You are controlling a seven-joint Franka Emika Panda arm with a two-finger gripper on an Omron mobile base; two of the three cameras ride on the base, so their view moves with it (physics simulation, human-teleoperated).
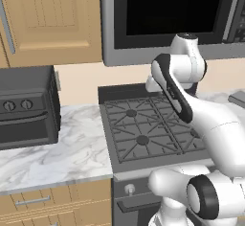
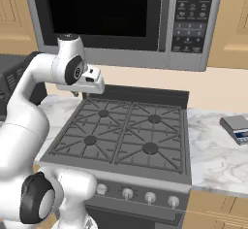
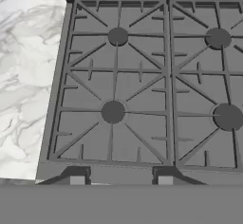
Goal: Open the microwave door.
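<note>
Gripper (image 3: pixel 117 179) fingertips sit apart, holding nothing, over the stove (image 3: pixel 142 85) front edge; four burners lie just beyond the fingers. Marble counter (image 3: pixel 23 76) lies left of the fingers. Microwave door (image 2: pixel 97 14) hangs shut well above them, keypad (image 2: pixel 191 17) on its right. Toaster oven (image 1: pixel 26 107) has two knobs.

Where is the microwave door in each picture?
Left base view: the microwave door fills the top right, shut, above the stove.
Right base view: top left and centre, left of the keypad.
Hand view: I can't point to it there; the camera looks down at the stove grates.
Shared landmark: the stove.
</note>
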